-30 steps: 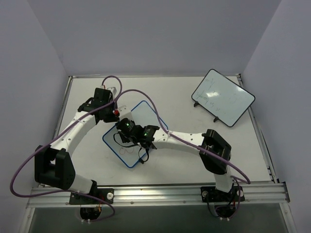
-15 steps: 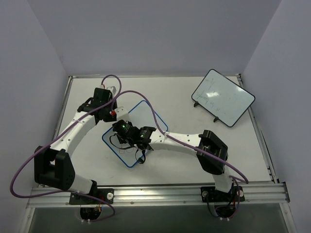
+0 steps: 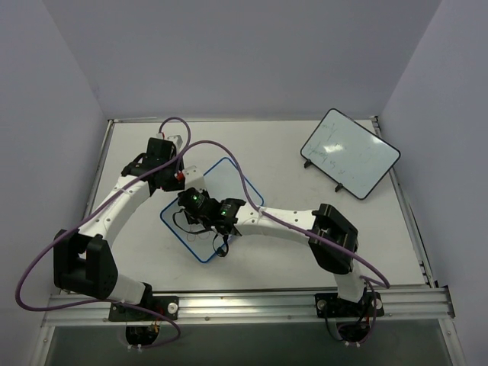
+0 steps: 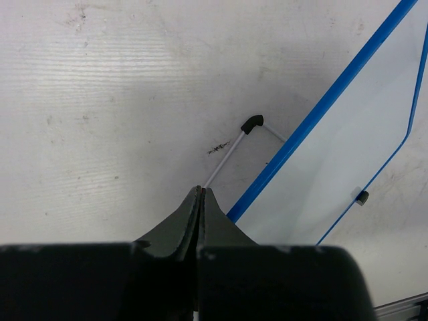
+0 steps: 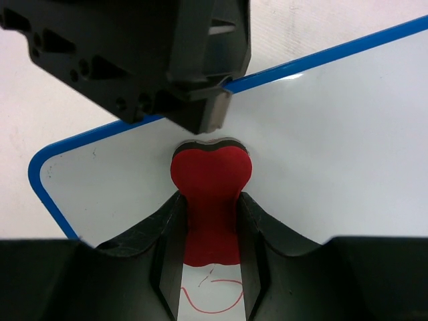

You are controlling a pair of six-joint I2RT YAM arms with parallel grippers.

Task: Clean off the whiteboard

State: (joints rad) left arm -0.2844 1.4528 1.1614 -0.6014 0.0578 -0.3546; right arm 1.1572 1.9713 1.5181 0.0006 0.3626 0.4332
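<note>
Red eraser [image 5: 210,174], pinched in the right claw [image 5: 210,200], presses on the blue-framed whiteboard [image 5: 334,167] directly beneath that claw. Over the last second it has slid slightly toward the left claw [image 4: 200,194], which is closed on nothing just off the board's edge. Red strokes [image 5: 210,294] behind the right claw remain, so erasing appears unfinished. No legible writing or brand shows.
</note>
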